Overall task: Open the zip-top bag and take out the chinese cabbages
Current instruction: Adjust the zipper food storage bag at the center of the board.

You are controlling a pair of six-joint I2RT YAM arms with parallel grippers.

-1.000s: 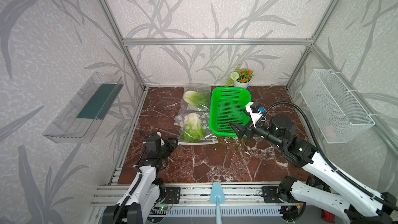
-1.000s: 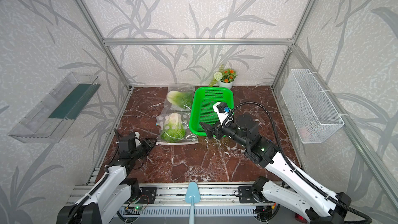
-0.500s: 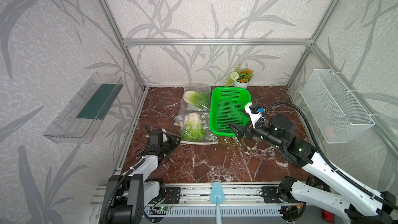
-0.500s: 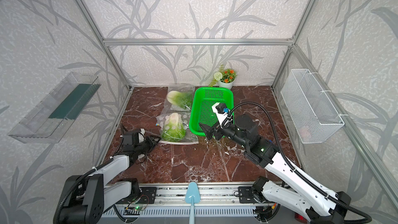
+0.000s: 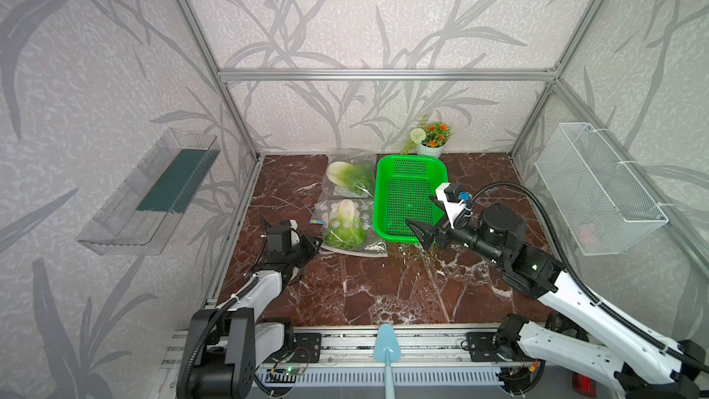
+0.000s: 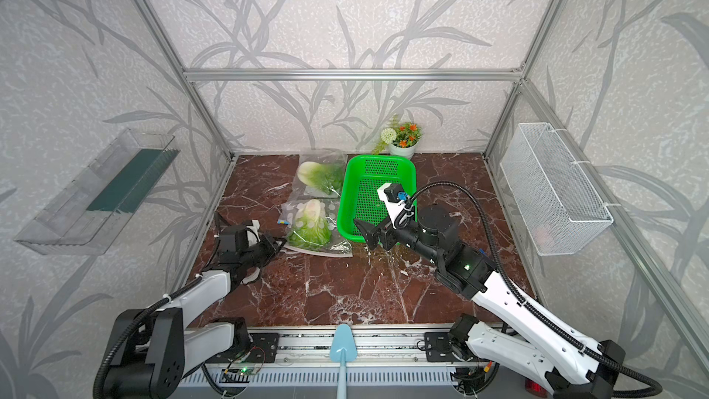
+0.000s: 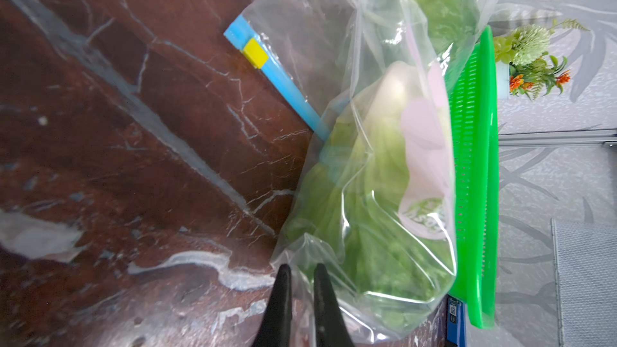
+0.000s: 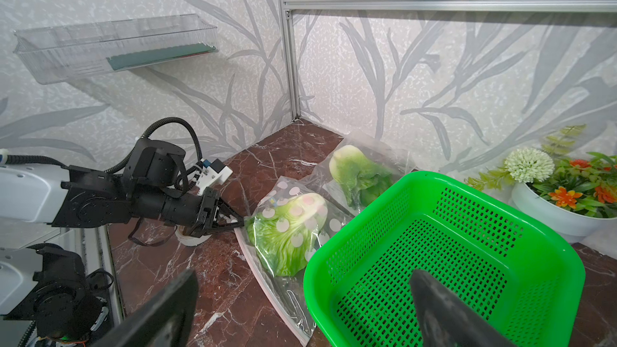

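In both top views the left gripper [image 5: 316, 241] lies low over the marble table [image 5: 364, 289]. Its jaws are pressed together on the nearest corner of the zip-top bag [image 5: 366, 249]. The near chinese cabbage [image 5: 345, 228] sits inside that bag just ahead of the fingertips, leaves toward the gripper and white base pointing away. Farther ahead on much the same line, a second bag [image 5: 345, 157] holds the far chinese cabbage [image 5: 351, 176]. The right gripper [image 5: 419, 209] hangs over the near corner of the green basket [image 5: 378, 201] with its jaws spread wide and nothing between them. The zip-top bag lies just beside that basket, apart from this gripper. In the left wrist view the two black fingers [image 7: 283, 295] stand almost together with a fold of the bag's clear film between them, and the near cabbage [image 7: 377, 195] fills the space directly beyond the tips. A blue zip strip [image 7: 290, 91] with a yellow slider [image 7: 255, 52] lies on the table farther out, to one side of the cabbage; the basket's rim [image 7: 474, 161] runs along the other side, with potted flowers [image 7: 531, 61] past it. In the right wrist view the widely parted fingers [image 8: 167, 308] frame the basket's near corner, and both bagged cabbages lie ahead. To the left of the near bag, the left gripper [image 8: 242, 221] has its tips at that bag's edge.
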